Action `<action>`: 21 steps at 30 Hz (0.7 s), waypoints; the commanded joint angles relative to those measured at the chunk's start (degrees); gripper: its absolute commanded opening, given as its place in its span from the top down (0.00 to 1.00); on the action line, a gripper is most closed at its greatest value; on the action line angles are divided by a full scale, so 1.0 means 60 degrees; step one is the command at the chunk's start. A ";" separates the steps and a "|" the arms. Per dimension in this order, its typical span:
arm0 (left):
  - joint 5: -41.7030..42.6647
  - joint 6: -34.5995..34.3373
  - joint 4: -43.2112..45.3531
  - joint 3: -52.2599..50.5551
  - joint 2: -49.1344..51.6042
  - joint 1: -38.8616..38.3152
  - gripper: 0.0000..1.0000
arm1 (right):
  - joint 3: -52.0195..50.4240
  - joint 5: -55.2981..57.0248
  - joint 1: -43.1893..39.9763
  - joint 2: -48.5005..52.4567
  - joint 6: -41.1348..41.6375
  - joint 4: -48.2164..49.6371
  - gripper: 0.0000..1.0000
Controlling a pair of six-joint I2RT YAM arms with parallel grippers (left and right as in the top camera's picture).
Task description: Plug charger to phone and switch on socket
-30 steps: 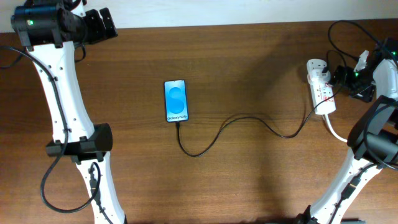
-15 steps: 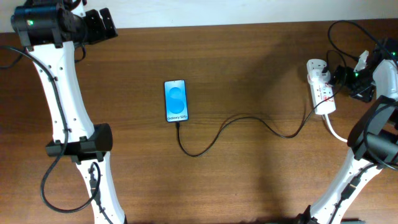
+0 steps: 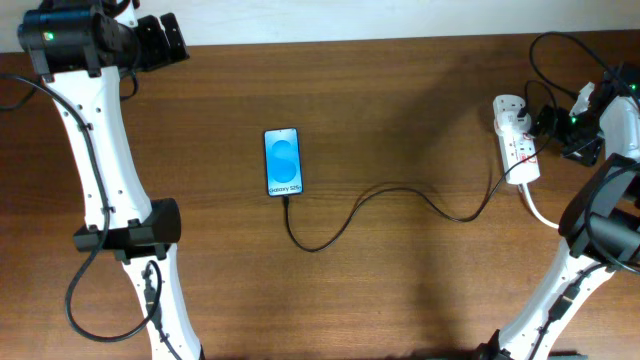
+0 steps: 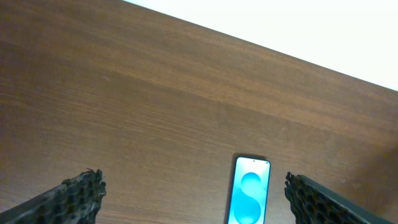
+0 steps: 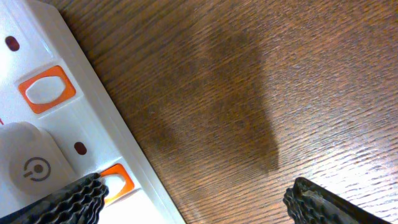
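The phone point(image 3: 283, 161) lies face up mid-table with its blue screen lit; it also shows in the left wrist view point(image 4: 250, 198). The thin black charger cable point(image 3: 380, 200) runs from the phone's near end in a loop to the white socket strip point(image 3: 517, 140) at the far right. My right gripper point(image 3: 548, 122) is open, right beside the strip; in the right wrist view point(image 5: 193, 202) its left finger overlaps an orange-framed switch point(image 5: 118, 180) on the strip point(image 5: 43, 124). My left gripper point(image 4: 193, 199) is open and empty, high at the table's far left.
A white adapter sits in the strip's far outlet point(image 3: 512, 107). The strip's thick white cord point(image 3: 540, 212) curves toward the right arm's base. Black robot cables loop at the back right point(image 3: 555, 50). The table's far edge meets a white wall point(image 3: 350, 15).
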 commanded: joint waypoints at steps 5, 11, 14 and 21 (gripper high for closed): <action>-0.0073 -0.0051 0.0011 -0.0015 -0.0058 0.0015 0.01 | -0.0474 -0.2586 0.1071 0.0237 0.0047 -0.0160 0.01; -0.0073 -0.0051 0.0011 -0.0015 -0.0058 0.0015 0.01 | -0.0998 -0.2794 0.1071 0.0237 0.0076 0.0091 0.01; -0.0076 -0.0051 0.0011 -0.0015 -0.0058 0.0015 0.01 | -0.0998 -0.2987 0.1049 0.0237 0.0080 0.0102 0.01; -0.0073 -0.0051 0.0011 -0.0015 -0.0058 0.0015 0.01 | -0.0470 -0.1162 0.0517 0.0229 0.0922 0.0280 0.02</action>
